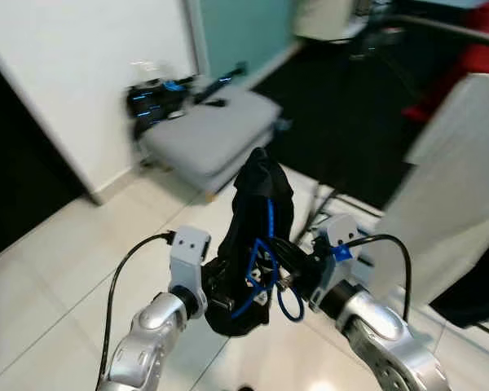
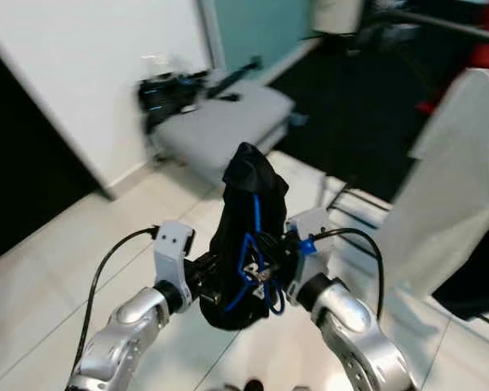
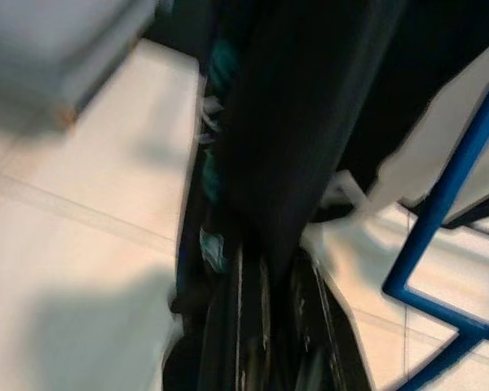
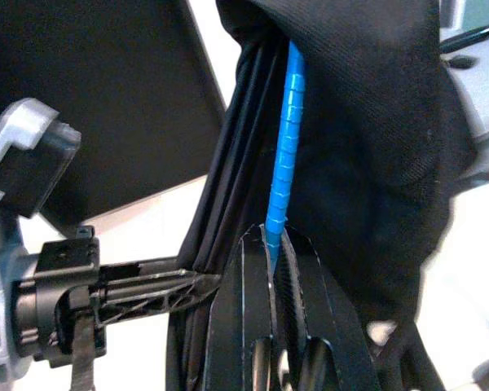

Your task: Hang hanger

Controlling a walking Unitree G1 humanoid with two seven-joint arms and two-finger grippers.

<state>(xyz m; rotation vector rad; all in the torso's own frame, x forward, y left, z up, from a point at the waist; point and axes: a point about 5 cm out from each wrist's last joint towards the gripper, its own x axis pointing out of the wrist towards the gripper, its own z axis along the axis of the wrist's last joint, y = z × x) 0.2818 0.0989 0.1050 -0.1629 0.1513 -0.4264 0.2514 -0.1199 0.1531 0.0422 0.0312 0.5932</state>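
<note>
Nearest the lens, two silver arms met over the pale tiled floor (image 1: pixel 57 269), and between them hung a black garment (image 1: pixel 257 212) draped on a blue hanger (image 1: pixel 269 269). The right hand (image 4: pixel 270 244) had its fingers pressed together on the hanger's blue rod. The left hand (image 3: pixel 265 269) pinched the black cloth from the other side. Beyond, a grey padded bench stood on the floor by a white wall (image 1: pixel 90 65), with dark gear (image 1: pixel 159 98) heaped at its far end. A white sheet (image 1: pixel 460 179) hung to the right, and dark carpet (image 1: pixel 342 114) spread behind.
</note>
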